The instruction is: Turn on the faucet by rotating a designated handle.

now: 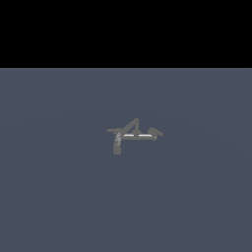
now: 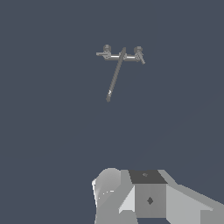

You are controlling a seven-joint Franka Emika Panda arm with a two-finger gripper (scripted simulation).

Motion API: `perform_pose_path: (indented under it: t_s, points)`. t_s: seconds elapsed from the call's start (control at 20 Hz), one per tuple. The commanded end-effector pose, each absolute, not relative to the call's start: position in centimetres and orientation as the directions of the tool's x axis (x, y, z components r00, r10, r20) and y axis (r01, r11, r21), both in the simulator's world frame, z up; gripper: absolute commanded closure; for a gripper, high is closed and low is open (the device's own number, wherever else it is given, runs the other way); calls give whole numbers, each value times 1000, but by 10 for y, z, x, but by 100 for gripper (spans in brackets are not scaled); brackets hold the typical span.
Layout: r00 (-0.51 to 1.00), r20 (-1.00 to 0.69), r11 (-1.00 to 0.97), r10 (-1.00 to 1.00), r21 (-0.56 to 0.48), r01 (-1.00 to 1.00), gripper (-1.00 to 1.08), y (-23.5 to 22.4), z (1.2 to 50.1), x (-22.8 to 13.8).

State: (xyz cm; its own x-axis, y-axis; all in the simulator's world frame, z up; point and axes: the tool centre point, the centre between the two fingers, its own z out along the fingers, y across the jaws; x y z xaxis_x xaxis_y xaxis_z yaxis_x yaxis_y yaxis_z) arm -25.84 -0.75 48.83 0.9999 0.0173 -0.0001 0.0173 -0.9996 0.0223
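The faucet (image 1: 135,135) is a tiny grey fixture on the dark floor, with a pale horizontal bar, a small peak and a spout (image 1: 117,146) drooping toward the exterior view's left. The handle (image 1: 113,130) is a thin straight lever sticking out at the bar's left end. In the wrist view the faucet (image 2: 123,57) appears from above, the spout (image 2: 114,76) is a long thin rod, and the handle (image 2: 101,54) is a short stick. Only pale and dark blocky parts of my gripper (image 2: 129,192) show at the wrist view's edge, well apart from the faucet. It is out of the exterior view.
A darker chunky curved stub (image 1: 156,132) sits at the bar's other end, and it also shows in the wrist view as the stub (image 2: 140,56). Flat blue-grey floor (image 1: 59,197) spreads all around the faucet. A black band fills the top of the exterior view.
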Motion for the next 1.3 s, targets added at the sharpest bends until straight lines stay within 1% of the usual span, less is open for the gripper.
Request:
perform_pose_path:
  t_s: [0.0, 0.3, 0.6, 0.9, 1.25]
  points:
    - [1000, 0, -1000, 17, 22, 17, 108, -8, 488, -258]
    - [1000, 0, -1000, -2, 22, -2, 108, -4, 483, -256]
    - [998, 0, -998, -58, 21, -58, 108, 7, 466, -247]
    - [988, 1, -988, -153, 19, -153, 108, 25, 438, -232]
    - [955, 1, -955, -296, 16, -296, 108, 49, 394, -204]
